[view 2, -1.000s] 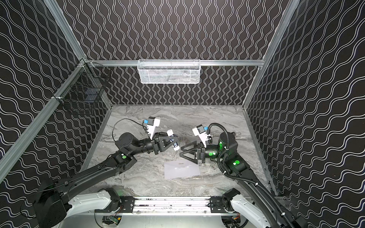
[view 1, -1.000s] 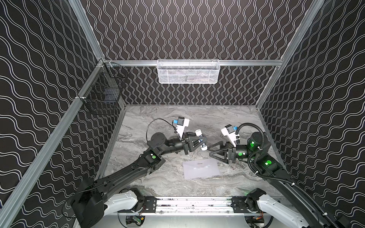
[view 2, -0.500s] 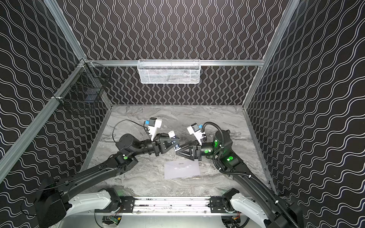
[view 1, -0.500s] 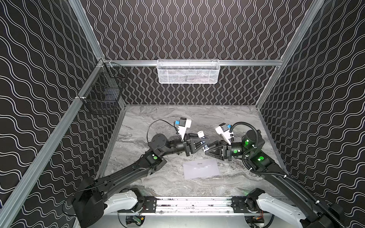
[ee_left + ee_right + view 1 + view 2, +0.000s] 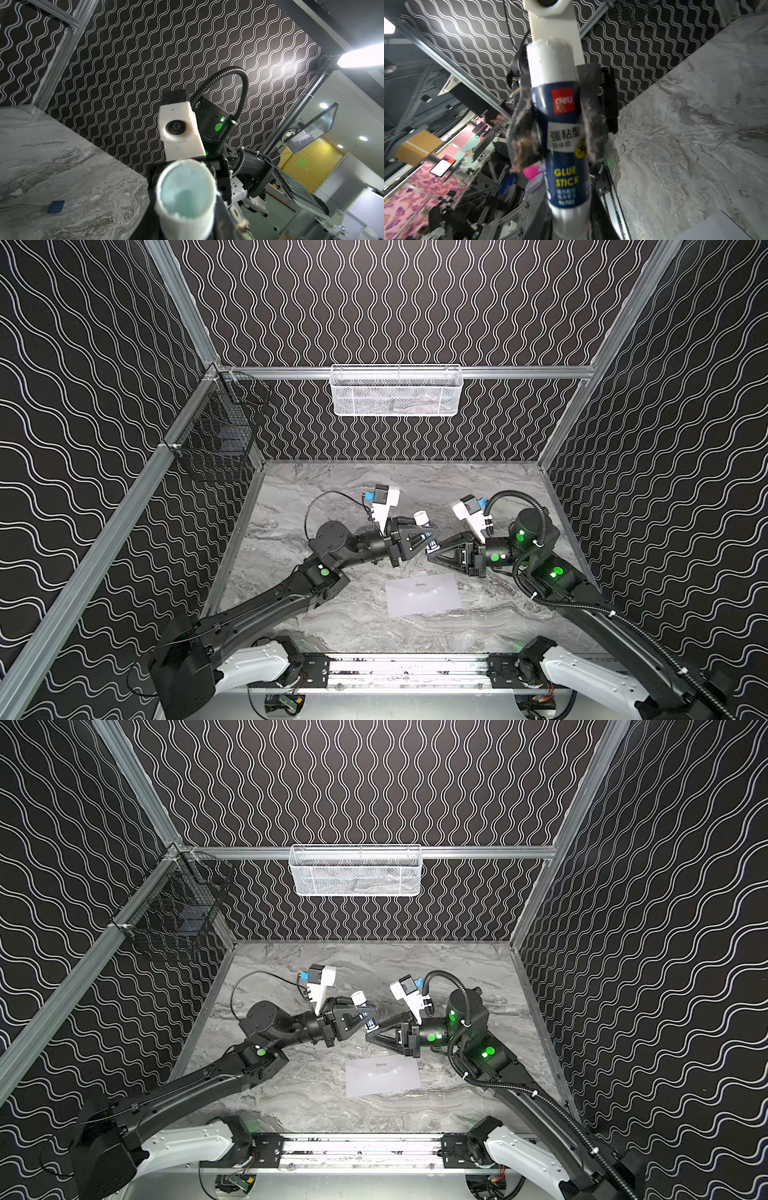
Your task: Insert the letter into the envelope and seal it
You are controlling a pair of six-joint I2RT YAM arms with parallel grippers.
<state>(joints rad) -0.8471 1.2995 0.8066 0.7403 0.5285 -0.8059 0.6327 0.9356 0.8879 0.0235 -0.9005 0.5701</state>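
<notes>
The left hand pinches a glue stick around its blue middle. In the right wrist view its two fingers, covered with grey fluff, press on the label from both sides. The glue stick is held tilted above the surface, with the white end up. The left wrist view shows this end open, with pale bluish glue inside.

The right hand meets the glue stick at its lower end, almost tip to tip with the left hand. Its fingers stand on both sides of the silver-white base. As far as the blurred close view allows to judge, they are pressed onto it.

In both top views the envelope lies flat on the surface just in front of the glue stick, on the robot's side. It is under the two hands and touches neither of them. Its small dark mark is near the edge that faces the glue stick.

In the left wrist view a small dark blue object lies on the surface, well apart from the glue stick. Far behind the glue stick a white mesh basket hangs on the back wall.
</notes>
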